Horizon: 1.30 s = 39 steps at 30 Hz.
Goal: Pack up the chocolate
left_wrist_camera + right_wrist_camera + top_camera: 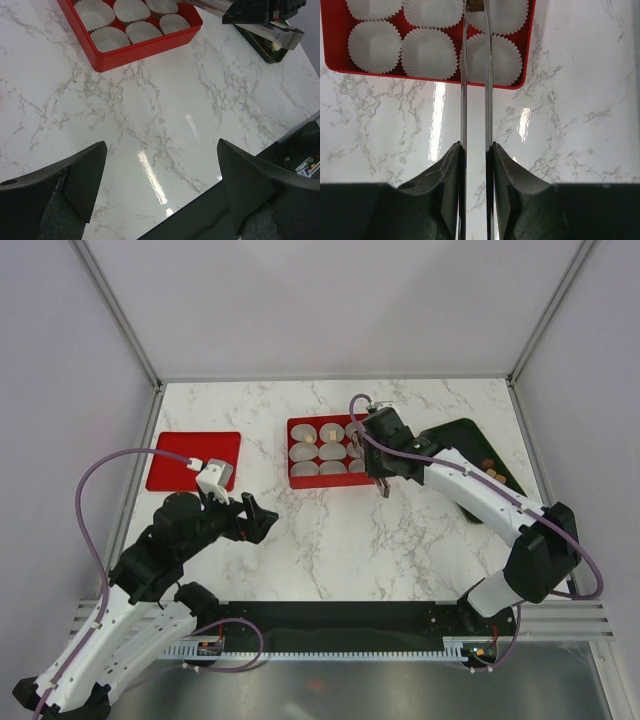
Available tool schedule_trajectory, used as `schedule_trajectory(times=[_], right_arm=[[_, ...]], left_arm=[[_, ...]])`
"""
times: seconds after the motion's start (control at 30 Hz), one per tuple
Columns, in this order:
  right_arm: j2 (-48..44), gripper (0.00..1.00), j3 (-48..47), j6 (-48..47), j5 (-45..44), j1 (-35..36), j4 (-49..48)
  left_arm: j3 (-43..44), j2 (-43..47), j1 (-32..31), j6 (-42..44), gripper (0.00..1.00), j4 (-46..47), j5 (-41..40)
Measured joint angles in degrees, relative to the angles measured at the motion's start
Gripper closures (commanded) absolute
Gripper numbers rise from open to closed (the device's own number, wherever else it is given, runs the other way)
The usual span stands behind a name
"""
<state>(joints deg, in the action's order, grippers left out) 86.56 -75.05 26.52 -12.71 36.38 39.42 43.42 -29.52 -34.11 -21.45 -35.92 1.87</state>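
Marble tabletop (340, 540) fills the overhead view, closed in by pale wall panels (320, 300) on three sides. A red square nine-compartment box (325, 483) lined with white fluted paper cups (331, 468) sits mid-table. A flat red lid (193, 462) lies near the left edge, and a dark oblong tray (455, 435) near the right edge carries tiny tan chocolate lumps (490, 469). A few far cups show a tan lump too. Broad bare marble runs from the box's near rim to the arm bases. The left gripper (262, 520) hangs over it, jaws spread and empty. The right gripper (377, 462), at the box's right side, is clamped on slim metal tongs (382, 486). In the left wrist view the gripper (160, 185) is agape above bare marble, with the box (140, 52), tongs (285, 34) and tray (257, 49) beyond. In the right wrist view the gripper (476, 147) pinches the tongs (464, 110), whose blades cross the box's near right corner (420, 77). At the frame's top edge their tips nip a brown lump (476, 5). The near-row cups (427, 52) are empty.
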Motion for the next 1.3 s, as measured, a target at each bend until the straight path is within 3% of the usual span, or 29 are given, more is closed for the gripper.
schedule_trajectory(times=[0.77,1.3], right_arm=[[9.01,0.56,-2.93,-1.01,-7.98,1.92,0.0],[5.92,0.55,-7.28,-2.29,-7.48,1.92,1.57]], left_arm=[[0.0,0.04,0.0,0.02,0.0,0.0,0.0],[0.0,0.04,0.0,0.02,0.0,0.0,0.0]])
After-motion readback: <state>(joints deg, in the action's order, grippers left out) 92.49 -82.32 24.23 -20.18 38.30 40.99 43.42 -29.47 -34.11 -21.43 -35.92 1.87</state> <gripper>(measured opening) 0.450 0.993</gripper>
